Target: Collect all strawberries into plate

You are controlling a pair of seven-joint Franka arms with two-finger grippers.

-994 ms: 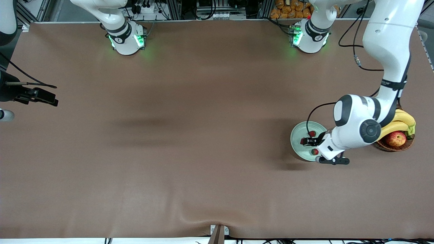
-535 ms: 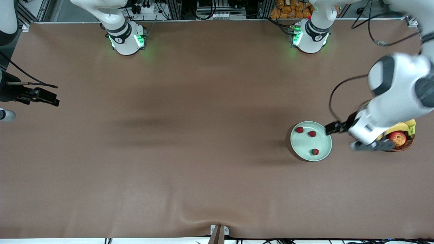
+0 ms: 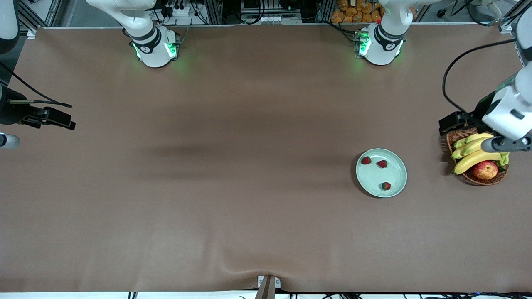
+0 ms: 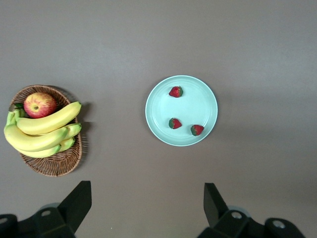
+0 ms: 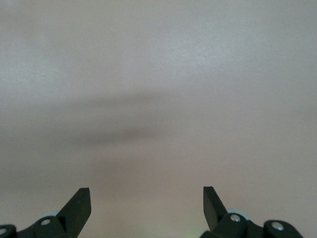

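Three strawberries (image 3: 382,163): all lying on mint plate (image 3: 395,160) (apart from each other)
Left gripper (image 4: 147,210): fingers spread, empty, high over table
Right gripper (image 5: 146,210): spread, empty, waiting at right arm's table end

Plate (image 3: 395,182) on counter (image 3: 232,166), toward left arm's end. Three strawberries (image 3: 382,163) on plate, apart from one another: two side by side at part farther from front camera, third (image 3: 386,186) nearer camera, close to rim. Basket (image 3: 478,179) on counter beside plate, closer to left arm's end, not touching it. In basket: bananas (image 3: 474,155) lying across, apple (image 3: 485,170) at side nearer camera, touching bananas.
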